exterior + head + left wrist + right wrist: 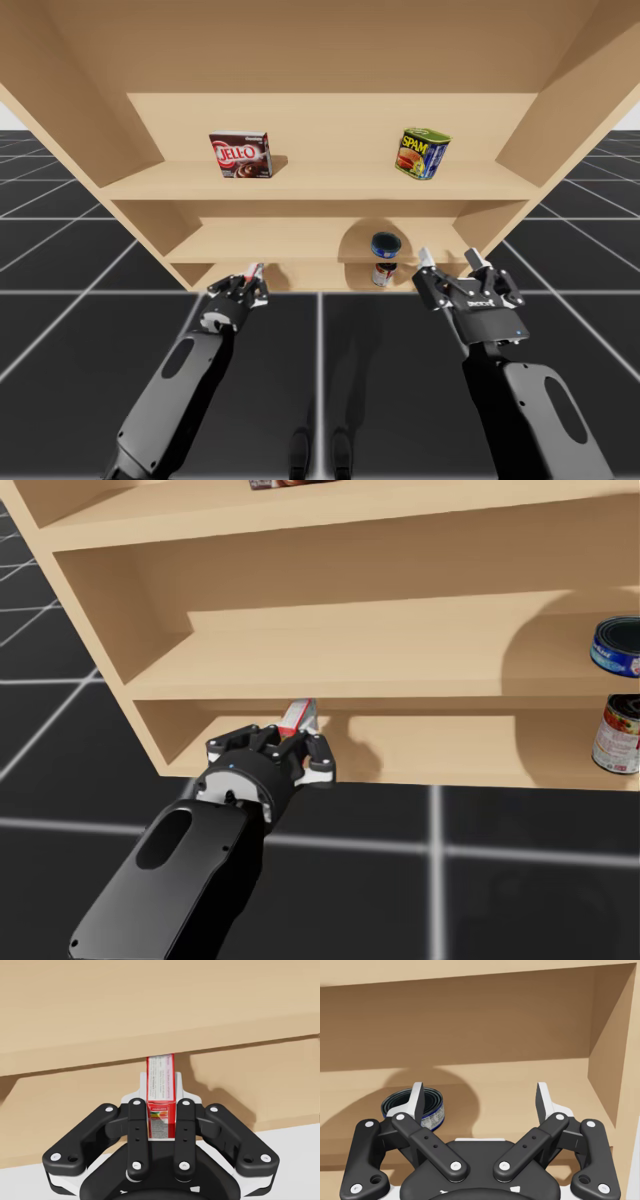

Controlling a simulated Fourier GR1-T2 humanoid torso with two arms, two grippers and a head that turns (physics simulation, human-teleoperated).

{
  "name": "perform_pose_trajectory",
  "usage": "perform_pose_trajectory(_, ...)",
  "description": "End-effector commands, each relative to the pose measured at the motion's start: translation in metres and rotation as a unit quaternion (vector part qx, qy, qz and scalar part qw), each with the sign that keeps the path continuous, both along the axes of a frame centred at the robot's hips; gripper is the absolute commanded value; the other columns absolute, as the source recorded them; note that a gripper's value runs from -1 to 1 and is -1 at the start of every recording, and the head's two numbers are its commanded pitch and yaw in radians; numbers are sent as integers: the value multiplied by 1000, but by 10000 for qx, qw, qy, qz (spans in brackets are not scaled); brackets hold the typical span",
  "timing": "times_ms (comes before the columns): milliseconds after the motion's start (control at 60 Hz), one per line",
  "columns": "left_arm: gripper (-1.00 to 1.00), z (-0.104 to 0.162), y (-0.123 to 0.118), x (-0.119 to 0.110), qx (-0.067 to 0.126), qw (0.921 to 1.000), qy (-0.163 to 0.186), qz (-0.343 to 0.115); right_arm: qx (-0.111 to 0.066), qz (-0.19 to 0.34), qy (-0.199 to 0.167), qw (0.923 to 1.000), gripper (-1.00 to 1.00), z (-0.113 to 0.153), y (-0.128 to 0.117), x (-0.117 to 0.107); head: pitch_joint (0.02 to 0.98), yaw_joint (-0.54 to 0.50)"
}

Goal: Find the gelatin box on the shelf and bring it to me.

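A small red gelatin box [161, 1091] stands on edge between the fingers of my left gripper [161, 1122], which is shut on it. The red box [297, 717] and left gripper [290, 752] are at the front of the wooden shelf's [330, 660] lowest level, towards its left end. From above, the left gripper [246, 285] holds the red box [253, 272] just under the middle board. My right gripper [455, 272] is open with nothing in it, in front of the shelf's right part; the right gripper [480, 1102] faces the middle level.
A dark red box [240, 155] and a blue-and-yellow rectangular can [422, 152] stand on the top board. A flat blue can [386, 244] sits on the middle level, a red-and-white can [382, 273] below it. Dark grid floor [320, 350] lies in front.
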State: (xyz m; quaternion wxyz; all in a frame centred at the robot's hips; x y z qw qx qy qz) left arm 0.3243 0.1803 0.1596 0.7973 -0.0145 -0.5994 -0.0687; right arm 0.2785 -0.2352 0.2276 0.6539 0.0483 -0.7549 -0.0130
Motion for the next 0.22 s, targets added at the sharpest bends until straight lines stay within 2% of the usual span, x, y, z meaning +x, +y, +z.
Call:
perform_pose_trajectory(17, 1000, 12, 6, -25, 159, 9982, 110, -564, 21, -18, 13, 10000, -1000, 1, -2, 0, 729, 235)
perform_pose_trajectory(150, 1000, 15, 11, -45, 322, 9966, 199, -734, 18, -29, 22, 10000, -1000, 0, -2, 1, 728, 234)
perform_pose_trajectory(167, 1000, 15, 11, -50, 415, 9958, 213, -784, 18, -31, 23, 10000, -1000, 0, -3, 1, 728, 233)
perform_pose_trajectory(217, 1000, 16, 11, -56, 506, 9948, 239, -851, 17, -36, 28, 10000, -1000, 0, -3, 1, 727, 232)
